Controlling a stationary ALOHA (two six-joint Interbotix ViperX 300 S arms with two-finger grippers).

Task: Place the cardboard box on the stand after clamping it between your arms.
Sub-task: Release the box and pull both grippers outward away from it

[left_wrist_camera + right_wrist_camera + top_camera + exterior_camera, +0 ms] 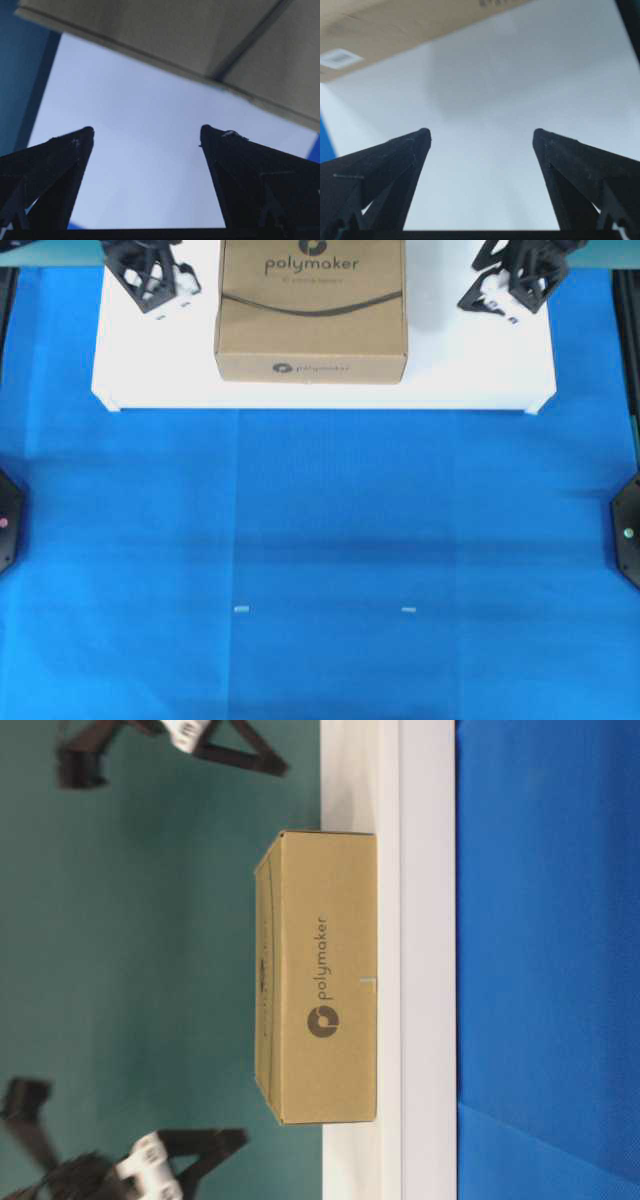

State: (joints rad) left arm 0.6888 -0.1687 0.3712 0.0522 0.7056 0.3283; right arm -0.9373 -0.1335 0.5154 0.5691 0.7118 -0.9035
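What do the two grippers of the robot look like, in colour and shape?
The left gripper and the right gripper are both black, built as open lattice frames with white parts near their ends. In the wrist views, each finger tapers to a dark pointed tip.

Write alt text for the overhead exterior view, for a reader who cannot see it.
A brown cardboard box printed "polymaker" sits on a white stand, which lies on a blue surface. The open left gripper and open right gripper sit over the stand on either side of the box, neither touching it.
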